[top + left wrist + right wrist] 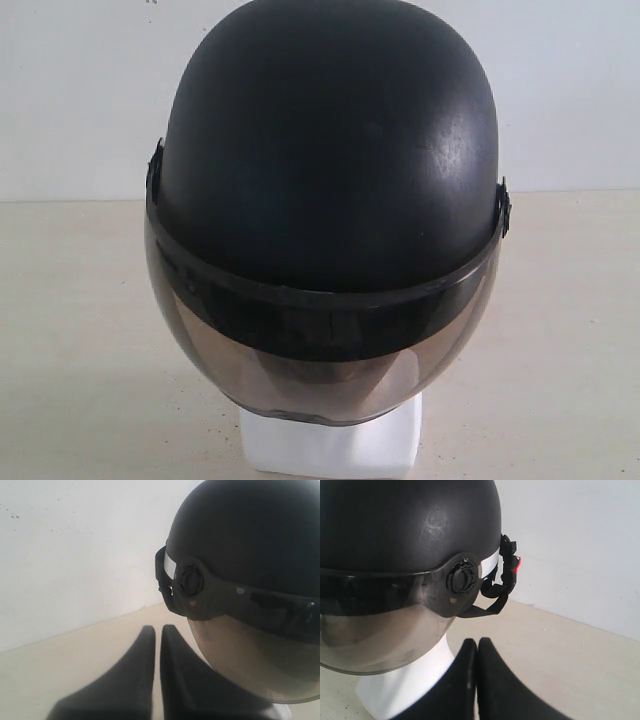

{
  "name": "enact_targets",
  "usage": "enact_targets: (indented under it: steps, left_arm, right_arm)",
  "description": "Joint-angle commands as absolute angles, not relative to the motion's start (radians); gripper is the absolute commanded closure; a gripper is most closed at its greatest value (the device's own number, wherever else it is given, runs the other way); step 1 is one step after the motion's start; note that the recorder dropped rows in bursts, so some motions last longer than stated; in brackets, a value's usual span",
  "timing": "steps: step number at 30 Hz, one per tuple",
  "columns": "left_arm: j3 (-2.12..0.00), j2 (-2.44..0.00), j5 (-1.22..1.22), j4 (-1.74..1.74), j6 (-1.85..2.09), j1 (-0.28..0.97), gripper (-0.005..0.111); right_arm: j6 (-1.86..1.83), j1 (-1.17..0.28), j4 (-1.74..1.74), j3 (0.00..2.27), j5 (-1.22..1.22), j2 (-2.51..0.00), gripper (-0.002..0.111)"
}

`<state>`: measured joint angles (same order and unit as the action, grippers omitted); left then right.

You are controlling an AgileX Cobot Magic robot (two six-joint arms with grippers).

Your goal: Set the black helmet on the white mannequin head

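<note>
The black helmet sits on the white mannequin head, its smoky visor down over the face. Only the head's white neck and base show below the visor. In the left wrist view the helmet is close beside my left gripper, whose black fingers are together with nothing between them. The right wrist view shows the helmet, its side pivot, the chin strap buckle and the white neck. My right gripper is shut and empty beside the neck.
A pale beige tabletop spreads around the head. A plain white wall stands behind it. Neither arm shows in the exterior view.
</note>
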<state>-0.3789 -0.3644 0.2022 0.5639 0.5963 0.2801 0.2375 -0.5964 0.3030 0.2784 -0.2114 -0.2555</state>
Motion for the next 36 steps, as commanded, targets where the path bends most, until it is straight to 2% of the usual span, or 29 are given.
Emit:
enact_targets:
  steps: [1, 7, 10, 18, 21, 31, 36]
  left_arm:
    - [-0.375, -0.356, 0.186, 0.564, 0.591, 0.277, 0.102]
    - [-0.375, -0.356, 0.186, 0.564, 0.591, 0.277, 0.102]
    - [-0.375, -0.356, 0.186, 0.564, 0.591, 0.277, 0.102]
    - [-0.375, -0.356, 0.183, 0.564, 0.591, 0.277, 0.102]
    - [-0.375, -0.356, 0.183, 0.564, 0.591, 0.277, 0.102]
    - [-0.375, -0.356, 0.183, 0.564, 0.591, 0.277, 0.102]
    - [-0.375, -0.356, 0.183, 0.564, 0.591, 0.277, 0.102]
  right_arm:
    - [0.238, -0.592, 0.299, 0.276, -0.209, -0.252, 0.108]
    - [0.238, -0.582, 0.299, 0.276, -0.210, -0.242, 0.108]
    - [0.226, -0.521, 0.301, 0.276, -0.207, -0.217, 0.108]
    - [0.233, -0.120, 0.137, 0.232, -0.206, -0.100, 0.108]
    - [0.224, -0.027, 0.128, 0.222, -0.207, -0.105, 0.108]
    - [0.125, -0.010, 0.128, 0.216, -0.374, -0.056, 0.108]
    - [0.124, -0.010, 0.120, 0.116, -0.372, 0.000, 0.108]
